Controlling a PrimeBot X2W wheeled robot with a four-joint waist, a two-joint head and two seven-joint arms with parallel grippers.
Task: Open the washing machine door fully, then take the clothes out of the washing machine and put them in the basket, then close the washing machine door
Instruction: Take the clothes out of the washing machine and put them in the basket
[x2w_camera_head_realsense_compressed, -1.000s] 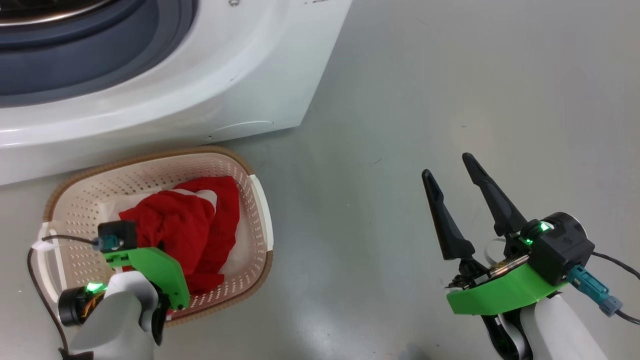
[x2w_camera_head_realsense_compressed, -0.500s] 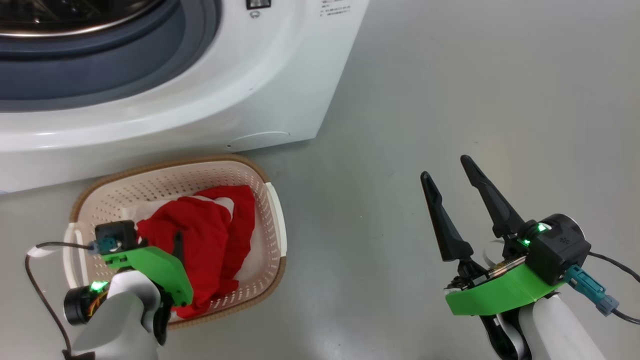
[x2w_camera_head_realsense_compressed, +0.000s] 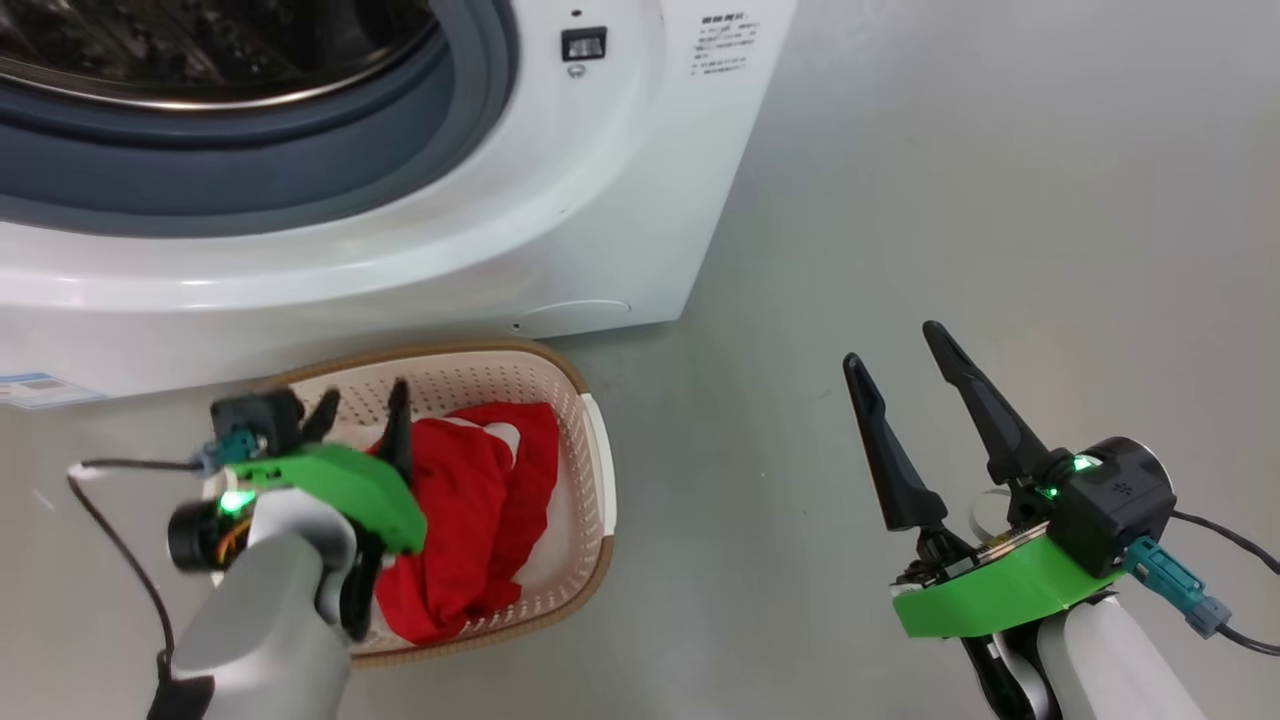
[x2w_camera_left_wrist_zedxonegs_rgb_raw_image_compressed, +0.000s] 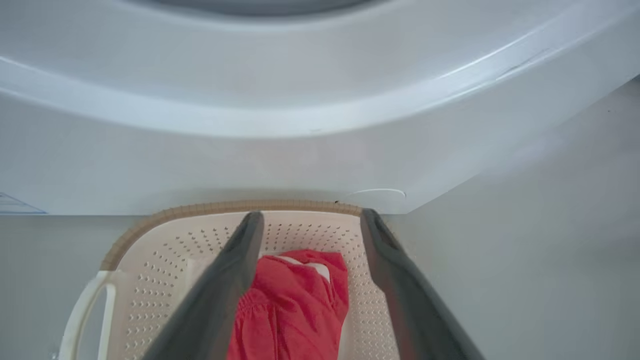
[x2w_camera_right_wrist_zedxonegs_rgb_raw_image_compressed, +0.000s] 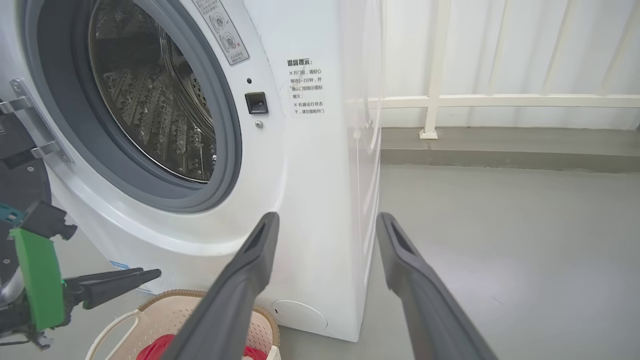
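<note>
Left gripper (x2w_camera_head_realsense_compressed: 362, 418) hangs over the basket (x2w_camera_head_realsense_compressed: 480, 378) at lower left, jaws spread wide, holding nothing. The left wrist view confirms it: both fingers (x2w_camera_left_wrist_zedxonegs_rgb_raw_image_compressed: 220, 290) are apart, and the clothes (x2w_camera_left_wrist_zedxonegs_rgb_raw_image_compressed: 290, 300) lie loose below them, down in the basket. Right gripper (x2w_camera_head_realsense_compressed: 895, 350) at lower right is also spread and empty, over bare floor (x2w_camera_head_realsense_compressed: 950, 200). The red clothes fill the basket's middle and right, with a bit of white in the fold; none over the rim that you can see. Step in hand looks like clearing the drop, so lift straight up before you swing, or a fingertip may hook the cloth or the perforated wall and drag the basket. Then check the drum (x2w_camera_right_wrist_zedxonegs_rgb_raw_image_compressed: 150, 100), upper left of the right wrist view. What shows looks bare, but its bottom hides behind the grey ring (x2w_camera_right_wrist_zedxonegs_rgb_raw_image_compressed: 229, 145), so look in before calling it empty. If empty, the door comes next: the door (x2w_camera_right_wrist_zedxonegs_rgb_raw_image_compressed: 20, 170) is the dark slab at that view's far left edge, swung open on its hinge (x2w_camera_right_wrist_zedxonegs_rgb_raw_image_compressed: 30, 115). In the way: the basket sits just beside the washer (x2w_camera_head_realsense_compressed: 400, 270) front, under the opening, and you cannot tell if the door's sweep clears it. The left wrist cable (x2w_camera_head_realsense_compressed: 110, 520) loops near the basket's left side, so watch for a snag.
</note>
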